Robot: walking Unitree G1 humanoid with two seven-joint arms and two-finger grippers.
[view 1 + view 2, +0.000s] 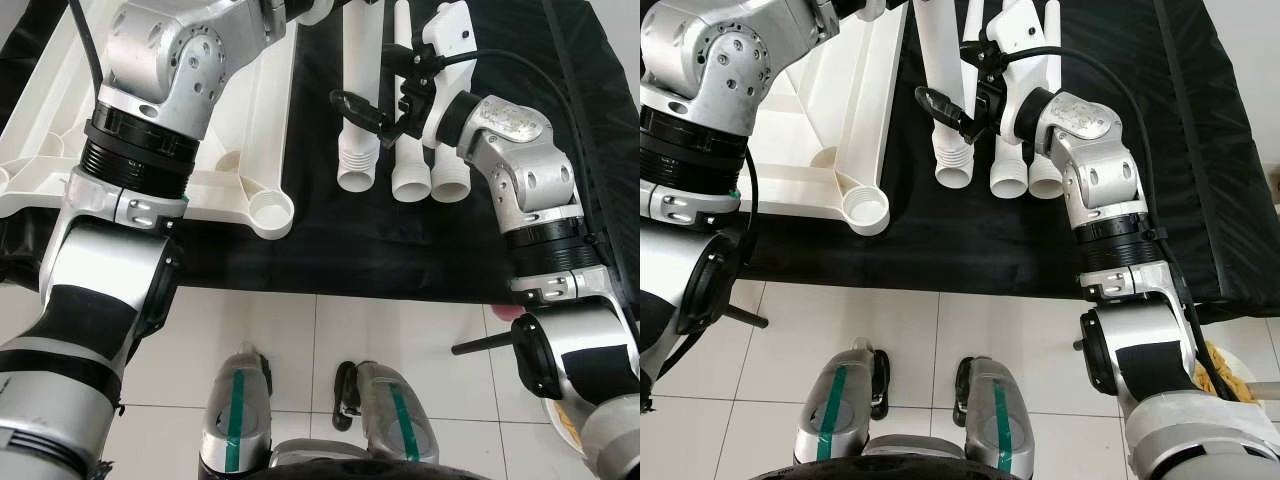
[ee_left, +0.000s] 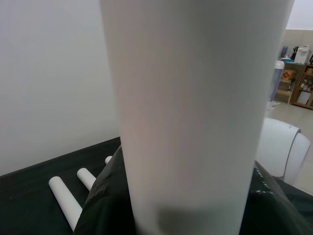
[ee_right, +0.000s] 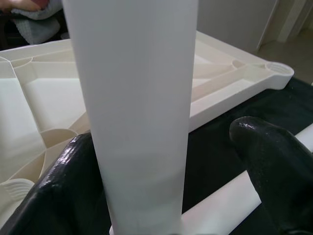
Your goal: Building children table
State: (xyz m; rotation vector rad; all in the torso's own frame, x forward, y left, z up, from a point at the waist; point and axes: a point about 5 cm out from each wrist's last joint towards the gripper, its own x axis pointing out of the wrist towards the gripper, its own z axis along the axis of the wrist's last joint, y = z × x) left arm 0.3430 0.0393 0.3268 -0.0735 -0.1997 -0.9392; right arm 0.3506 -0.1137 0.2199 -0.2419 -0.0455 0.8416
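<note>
Black mat (image 1: 400, 250) covered the work surface. The white tabletop (image 1: 40, 150) lay upside down on its left part, with an empty round leg socket (image 1: 270, 212) at the near corner.

3 white table legs (image 1: 358, 150) lay side by side to the right of the tabletop, threaded ends toward the robot. A 4th leg showed close up in the left wrist view (image 2: 195, 122).

Right gripper (image 1: 375, 115) sat over the leftmost of the 3 legs; in the right wrist view its black fingers (image 3: 274, 156) stood spread on either side of the 4th leg (image 3: 137, 107), one touching it, the other apart.

Left gripper was up by the far edge; could not tell whether its fingers were spread or closed.

Robot's feet (image 1: 300, 420) stood on the white tile floor (image 1: 400, 340).
</note>
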